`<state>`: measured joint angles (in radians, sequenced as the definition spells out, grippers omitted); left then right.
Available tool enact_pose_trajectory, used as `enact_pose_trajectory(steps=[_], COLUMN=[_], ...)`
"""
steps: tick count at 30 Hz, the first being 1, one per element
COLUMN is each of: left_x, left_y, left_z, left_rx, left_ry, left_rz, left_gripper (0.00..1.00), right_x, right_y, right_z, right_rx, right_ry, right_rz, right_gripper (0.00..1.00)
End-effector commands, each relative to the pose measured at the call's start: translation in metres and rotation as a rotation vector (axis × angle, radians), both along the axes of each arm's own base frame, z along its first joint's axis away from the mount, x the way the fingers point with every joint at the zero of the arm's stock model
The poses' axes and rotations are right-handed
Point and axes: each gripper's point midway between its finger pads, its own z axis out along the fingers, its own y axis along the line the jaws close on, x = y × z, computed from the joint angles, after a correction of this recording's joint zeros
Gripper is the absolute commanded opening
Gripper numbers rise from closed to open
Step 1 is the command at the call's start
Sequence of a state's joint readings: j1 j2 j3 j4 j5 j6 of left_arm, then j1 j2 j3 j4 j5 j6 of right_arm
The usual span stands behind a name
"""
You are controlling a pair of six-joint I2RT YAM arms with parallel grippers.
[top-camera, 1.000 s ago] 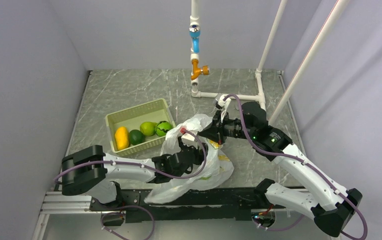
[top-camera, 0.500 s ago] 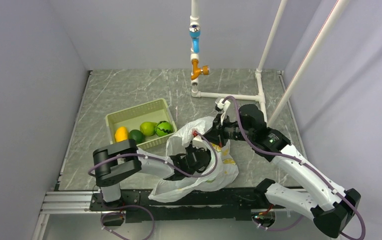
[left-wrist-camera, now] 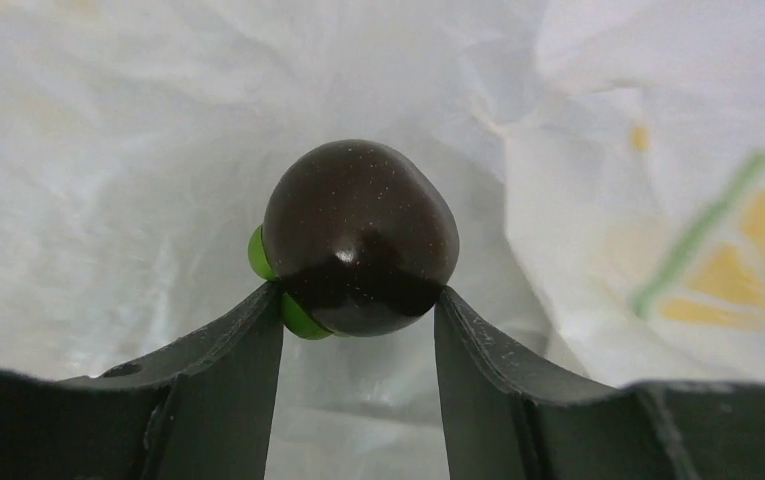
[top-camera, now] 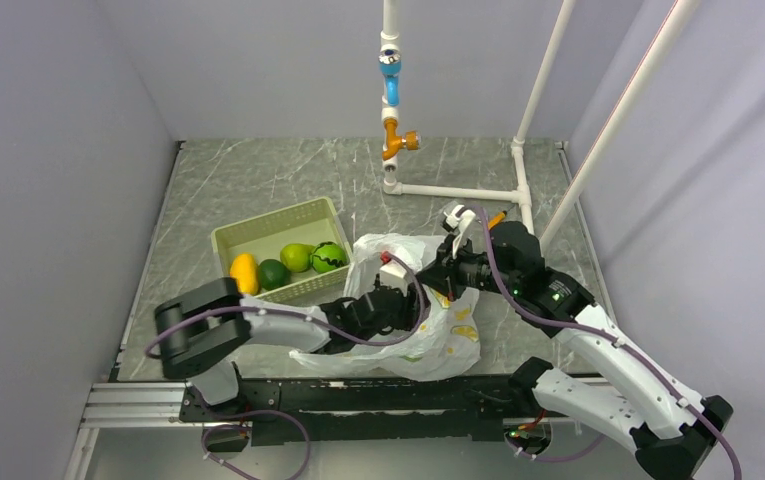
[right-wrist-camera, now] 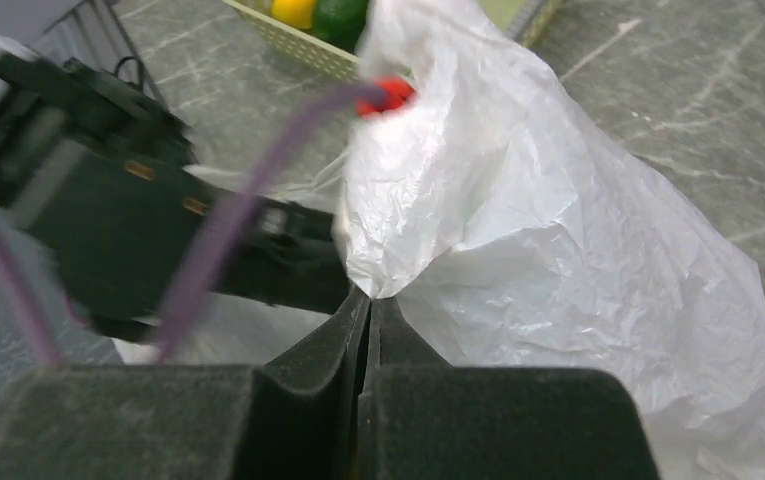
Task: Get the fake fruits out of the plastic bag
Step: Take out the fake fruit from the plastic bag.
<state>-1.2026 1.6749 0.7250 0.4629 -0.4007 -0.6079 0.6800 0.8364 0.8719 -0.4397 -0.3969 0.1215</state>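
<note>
The plastic bag lies crumpled at the near middle of the table. My left gripper is deep inside it, and its fingertips press both sides of the dark brown-black round fruit, which has a green base. My right gripper is shut on a fold of the bag's rim and holds the mouth up. The yellow mango, small green fruit, green pear and striped green ball lie in the pale green basket.
A white pipe frame with a blue and orange valve stands at the back. A small orange-and-black brush lies by the right arm. Grey walls close in on the left, right and back.
My left arm has pushed lower, deeper into the bag. My right gripper has moved the bag's rim slightly right and nearer. The bag has shifted and flattened.
</note>
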Motion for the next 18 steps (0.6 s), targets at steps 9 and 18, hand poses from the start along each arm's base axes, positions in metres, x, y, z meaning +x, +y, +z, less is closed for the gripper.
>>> enact_pose_trajectory(steps=[9,18], left_x=[-0.056,-0.071], left_y=[0.039,0.093], left_z=[0.128,0.153], left_rx=[-0.16,-0.162], left_ry=[0.0,-0.007], left_rz=[-0.23,-0.192], left_gripper=[0.27,0.28], right_x=[0.024,0.048], right_y=[-0.039,-0.073], right_z=[-0.013,-0.022], right_rx=[-0.076,-0.114], right_ry=[-0.014,0.018], right_rz=[-0.287,-0.57], right_gripper=[0.0,0.0])
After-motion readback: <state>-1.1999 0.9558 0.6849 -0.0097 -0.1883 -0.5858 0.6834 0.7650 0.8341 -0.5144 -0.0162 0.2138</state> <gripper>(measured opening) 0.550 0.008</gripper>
